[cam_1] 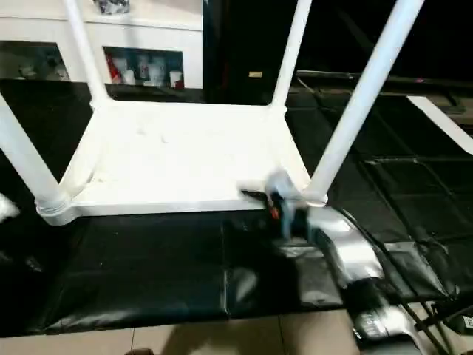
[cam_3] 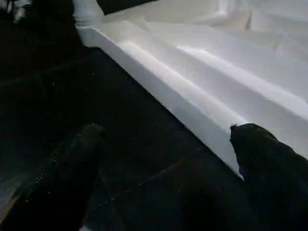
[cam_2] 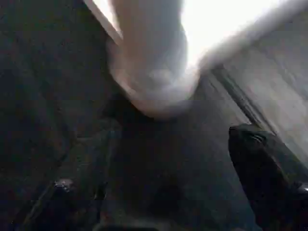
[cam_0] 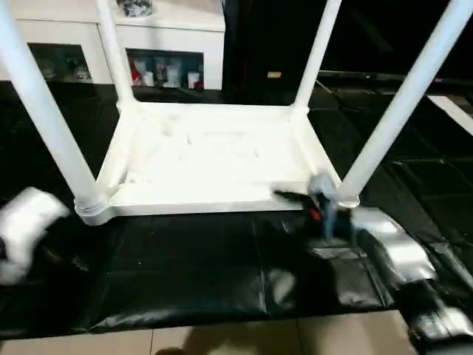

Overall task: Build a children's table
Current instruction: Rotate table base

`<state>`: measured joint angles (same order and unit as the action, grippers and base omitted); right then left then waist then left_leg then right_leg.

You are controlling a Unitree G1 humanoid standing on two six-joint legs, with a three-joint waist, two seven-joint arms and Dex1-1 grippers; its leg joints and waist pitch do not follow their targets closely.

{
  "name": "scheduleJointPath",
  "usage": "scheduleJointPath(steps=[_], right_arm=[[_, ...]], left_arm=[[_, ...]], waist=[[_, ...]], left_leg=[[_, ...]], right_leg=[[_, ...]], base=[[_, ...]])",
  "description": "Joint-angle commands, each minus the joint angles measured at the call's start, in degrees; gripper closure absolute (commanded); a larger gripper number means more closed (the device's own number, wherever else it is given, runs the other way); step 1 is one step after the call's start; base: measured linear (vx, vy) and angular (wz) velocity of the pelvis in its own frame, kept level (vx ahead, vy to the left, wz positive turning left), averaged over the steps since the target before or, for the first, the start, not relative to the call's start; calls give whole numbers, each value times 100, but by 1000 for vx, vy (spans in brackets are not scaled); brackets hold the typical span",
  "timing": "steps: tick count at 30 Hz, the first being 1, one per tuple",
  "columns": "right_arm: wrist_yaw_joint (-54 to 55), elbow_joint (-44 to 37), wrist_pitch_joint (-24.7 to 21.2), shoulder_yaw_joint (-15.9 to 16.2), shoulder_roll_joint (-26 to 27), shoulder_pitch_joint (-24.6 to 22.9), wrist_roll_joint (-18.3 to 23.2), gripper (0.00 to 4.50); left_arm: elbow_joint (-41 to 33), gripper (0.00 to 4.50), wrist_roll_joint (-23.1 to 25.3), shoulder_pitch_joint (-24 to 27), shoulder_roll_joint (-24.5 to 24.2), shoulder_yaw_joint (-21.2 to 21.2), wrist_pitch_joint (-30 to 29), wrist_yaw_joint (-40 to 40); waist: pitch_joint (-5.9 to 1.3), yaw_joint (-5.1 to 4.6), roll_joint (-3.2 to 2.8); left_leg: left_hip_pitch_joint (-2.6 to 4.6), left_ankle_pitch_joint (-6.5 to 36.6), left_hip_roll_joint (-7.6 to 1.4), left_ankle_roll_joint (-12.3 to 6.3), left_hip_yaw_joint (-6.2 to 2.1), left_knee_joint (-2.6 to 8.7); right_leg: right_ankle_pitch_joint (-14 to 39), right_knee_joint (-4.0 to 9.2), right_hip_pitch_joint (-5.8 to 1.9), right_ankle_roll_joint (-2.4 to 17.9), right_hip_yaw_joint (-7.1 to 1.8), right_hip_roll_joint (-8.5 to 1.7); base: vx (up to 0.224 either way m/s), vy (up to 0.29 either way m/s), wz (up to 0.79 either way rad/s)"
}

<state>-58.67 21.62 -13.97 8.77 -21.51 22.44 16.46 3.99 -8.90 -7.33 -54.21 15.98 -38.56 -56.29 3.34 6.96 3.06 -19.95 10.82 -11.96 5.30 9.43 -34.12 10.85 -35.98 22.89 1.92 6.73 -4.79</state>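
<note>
The children's table (cam_0: 207, 159) lies upside down on a black mat, with its ribbed underside facing up. All of its white legs stand upright in the corner lobes, among them the near left leg (cam_0: 44, 111) and the near right leg (cam_0: 399, 103). My right gripper (cam_0: 303, 198) is open at the table's front edge, just left of the near right leg's base. In the right wrist view its fingers (cam_3: 269, 168) stand wide apart with the table's rim (cam_3: 192, 101) ahead. My left forearm (cam_0: 26, 229) is low beside the near left corner. My left gripper (cam_2: 163, 183) is open, facing that corner lobe (cam_2: 154, 72).
A black mat (cam_0: 207, 274) covers the floor under the table. Pale tiles (cam_0: 222, 340) run along its near edge. A white glass-door cabinet (cam_0: 170, 44) stands behind the table. Dark mats and a white strip (cam_1: 436, 122) lie to the right.
</note>
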Motion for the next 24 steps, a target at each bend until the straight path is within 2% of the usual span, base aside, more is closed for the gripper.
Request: scheduleJointPath(steps=[1, 2, 3, 6, 8, 9, 12, 14, 15, 16, 18, 21, 24], right_arm=[[91, -205, -180, 43, -93, -44, -82, 0], [186, -326, -322, 100, -128, -130, -172, 0], [263, -334, -374, 116, -125, -151, -225, 0], [472, -431, -585, 116, -115, -205, -324, 0], [652, -453, -691, 101, -88, -222, -376, 0], [733, -463, -752, 96, -80, -229, -390, 0], [997, -511, -965, 88, -37, -279, -475, 0], [1300, -347, -910, 66, 72, -255, -622, 0], [1300, -347, -910, 66, 72, -255, -622, 0], [1707, -126, -907, -50, 246, -158, -698, 0], [2021, 63, -964, -134, 409, -66, -734, 0], [2225, 244, -964, -122, 562, 8, -767, 0], [2494, 531, -795, -118, 729, 141, -849, 0]], left_arm=[[95, 44, -68, -141, 9, 97, 209, 73], [260, 44, -166, -407, 107, 112, 350, 110], [335, 44, -208, -561, 179, 97, 370, 137], [463, 44, -281, -826, 317, 16, 424, 153], [567, 44, -331, -969, 423, -22, 443, 156], [639, 44, -357, -1048, 484, -42, 487, 152], [841, 44, -509, -1291, 725, -59, 583, 175], [998, 44, -639, -1495, 995, -35, 645, 255], [998, 44, -639, -1495, 995, -35, 645, 255], [1061, 44, -806, -1606, 1198, 48, 708, 269], [1035, 44, -1036, -1692, 1392, 148, 684, 247], [821, 44, -1349, -1677, 1529, 210, 523, 46], [355, 44, -1680, -1393, 1471, 97, 296, -460]], waist=[[-298, 19, -136], [-291, 31, -200], [-309, 45, -196], [-344, 73, -186], [-354, 95, -257], [-356, 100, -226], [-357, 109, -254], [-366, 127, -255], [-361, 119, -241], [-363, 115, -256], [-366, 114, -247], [-361, 115, -257], [-355, 96, -266]], left_leg=[[48, 1753, -145, -25, -82, 494], [41, 1776, -140, -6, -92, 502], [90, 1803, -140, 28, -72, 484], [43, 1577, -149, 87, -73, 482], [53, 1528, -141, 112, -66, 472], [42, 1497, -131, 109, -59, 466], [32, 1456, -122, 117, -56, 459], [55, 1515, -130, 177, -56, 452], [34, 1544, -132, 192, -61, 461], [37, 1550, -127, 206, -57, 458], [46, 1572, -130, 242, -61, 460], [45, 1675, -134, 272, -64, 464], [59, 1773, -160, 315, -74, 484]], right_leg=[[2302, 572, -244, 676, -373, -404], [2314, 573, -248, 672, -369, -402], [2233, 587, -220, 687, -375, -397], [1589, 489, -269, 878, -384, -390], [1372, 472, -264, 955, -381, -386], [1332, 474, -284, 955, -380, -389], [1287, 479, -289, 968, -376, -378], [1335, 482, -280, 989, -371, -400], [1363, 477, -300, 975, -372, -406], [1403, 484, -288, 950, -374, -403], [1458, 495, -291, 946, -370, -414], [1457, 483, -286, 971, -368, -404], [1565, 485, -279, 976, -377, -432]], base=[[0, 0, 0], [0, 0, 0], [0, 0, 0], [0, 0, 0], [0, 0, 0], [0, 0, 0], [0, 0, 0], [0, 0, 0], [0, 0, 0], [0, 0, 0], [0, 0, 0], [0, 0, 0], [0, 0, 0]])
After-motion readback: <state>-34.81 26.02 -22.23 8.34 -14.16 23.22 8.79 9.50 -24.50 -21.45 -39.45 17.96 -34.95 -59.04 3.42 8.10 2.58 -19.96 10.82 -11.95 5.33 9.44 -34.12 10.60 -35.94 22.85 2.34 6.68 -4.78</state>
